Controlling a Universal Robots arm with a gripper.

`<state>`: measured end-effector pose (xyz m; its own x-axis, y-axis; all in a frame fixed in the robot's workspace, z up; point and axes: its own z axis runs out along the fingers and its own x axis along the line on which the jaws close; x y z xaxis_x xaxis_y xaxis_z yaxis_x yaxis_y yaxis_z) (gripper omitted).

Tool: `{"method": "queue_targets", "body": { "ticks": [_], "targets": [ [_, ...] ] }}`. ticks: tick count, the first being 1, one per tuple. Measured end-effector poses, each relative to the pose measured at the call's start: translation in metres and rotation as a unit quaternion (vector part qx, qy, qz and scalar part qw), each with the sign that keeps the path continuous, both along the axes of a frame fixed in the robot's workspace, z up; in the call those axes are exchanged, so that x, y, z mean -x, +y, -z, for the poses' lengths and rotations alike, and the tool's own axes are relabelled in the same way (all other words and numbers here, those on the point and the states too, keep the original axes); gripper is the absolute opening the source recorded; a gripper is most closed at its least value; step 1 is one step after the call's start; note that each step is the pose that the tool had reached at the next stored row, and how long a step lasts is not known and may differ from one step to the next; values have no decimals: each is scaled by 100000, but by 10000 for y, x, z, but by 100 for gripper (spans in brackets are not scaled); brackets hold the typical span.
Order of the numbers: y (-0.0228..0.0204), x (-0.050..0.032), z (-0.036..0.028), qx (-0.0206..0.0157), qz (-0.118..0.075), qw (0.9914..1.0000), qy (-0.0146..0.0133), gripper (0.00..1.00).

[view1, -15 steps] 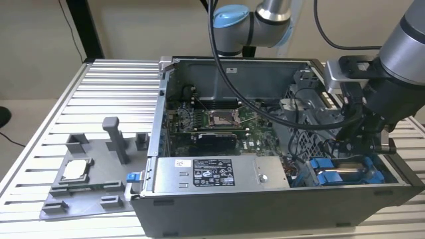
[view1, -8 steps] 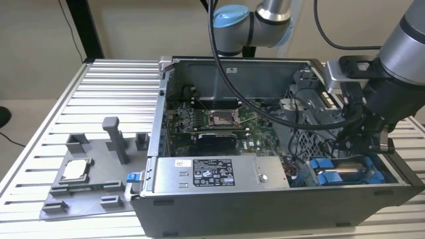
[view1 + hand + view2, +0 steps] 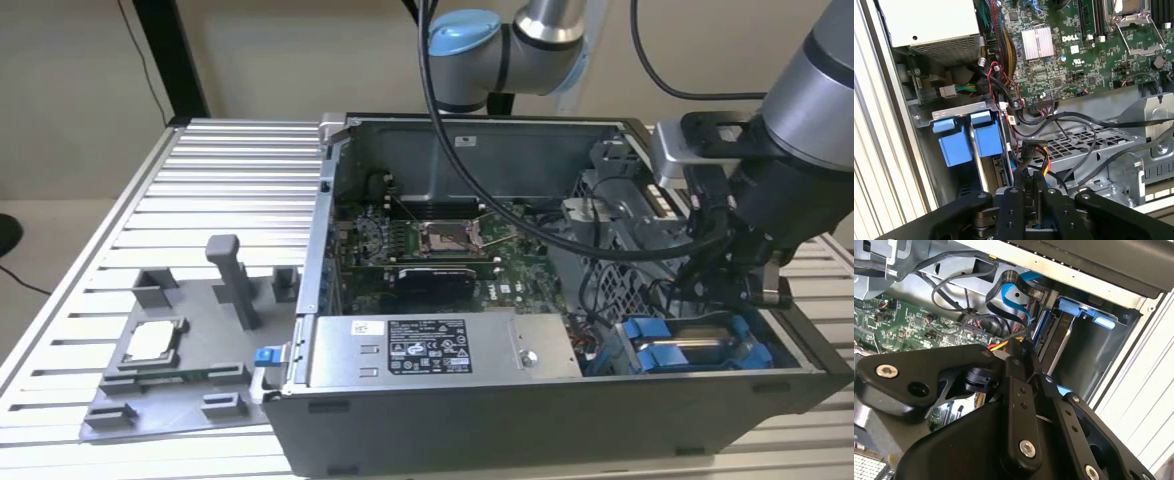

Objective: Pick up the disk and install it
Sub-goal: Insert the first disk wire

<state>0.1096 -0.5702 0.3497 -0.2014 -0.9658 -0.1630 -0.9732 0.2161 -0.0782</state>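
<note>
Blue-framed disk (image 3: 988, 140) in bay (image 3: 956, 110) | exterior view: grey tray (image 3: 174, 405) | end effector (image 3: 1030, 191): shut

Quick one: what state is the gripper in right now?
Gripper: shut; it sits low inside the computer case, near the blue carriers.

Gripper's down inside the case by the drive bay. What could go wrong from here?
1. Snagging: the gripper sits right beside a red-and-yellow wired connector and loose black cables. A move from here may catch or pull them.
2. Collision: the blue carriers stand close together in the metal bay, so a slightly off path may knock a carrier or the bay wall.
</note>
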Motion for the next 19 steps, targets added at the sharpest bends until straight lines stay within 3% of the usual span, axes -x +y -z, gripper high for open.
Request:
{"method": "queue_targets", "body": {
  "ticks": [8, 11, 14, 17, 19],
  "targets": [
    [2, -4, 0, 100, -23, 100000, 62, 0],
    [1, -28, 2, 665, -303, 99997, 81, 0],
    [1, -57, 7, 1438, -715, 99987, 80, 0],
    [1, -81, 18, 2484, -1191, 99962, 81, 0],
    [1, -96, 28, 2903, -1561, 99946, 74, 0]
  ]
}}
